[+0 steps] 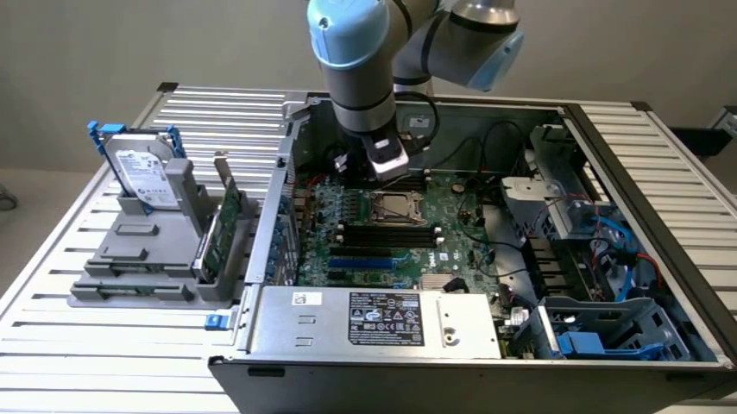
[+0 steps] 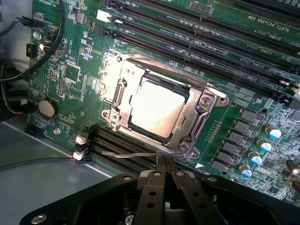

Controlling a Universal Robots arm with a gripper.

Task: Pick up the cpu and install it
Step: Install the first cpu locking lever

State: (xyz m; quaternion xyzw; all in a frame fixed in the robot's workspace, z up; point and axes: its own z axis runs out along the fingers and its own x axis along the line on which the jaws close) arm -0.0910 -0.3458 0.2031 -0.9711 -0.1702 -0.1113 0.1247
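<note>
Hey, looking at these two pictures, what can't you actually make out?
Markings on the cpu: wrist view, washed out by glare.
Hard drive label text: exterior view, too small.
Whether the gripper touches the socket lever: wrist view, its own fingers hide the contact.

- cpu [image 2: 157, 108]: smooth silvery-beige metal top, soft satin sheen.
- Socket frame [image 2: 202, 112]: bright bare metal, glossy.
- Motherboard [image 2: 70, 89]: green board, lacquered gloss.
- Gripper [image 2: 165, 163]: matt black.
- Table [image 1: 116, 362]: ribbed metal slats, dull silver.
- Power supply cover [image 1: 299, 323]: matt grey sheet metal, with a paper label.
- Arm [image 1: 357, 86]: smooth grey metal with light blue plastic caps.
</note>
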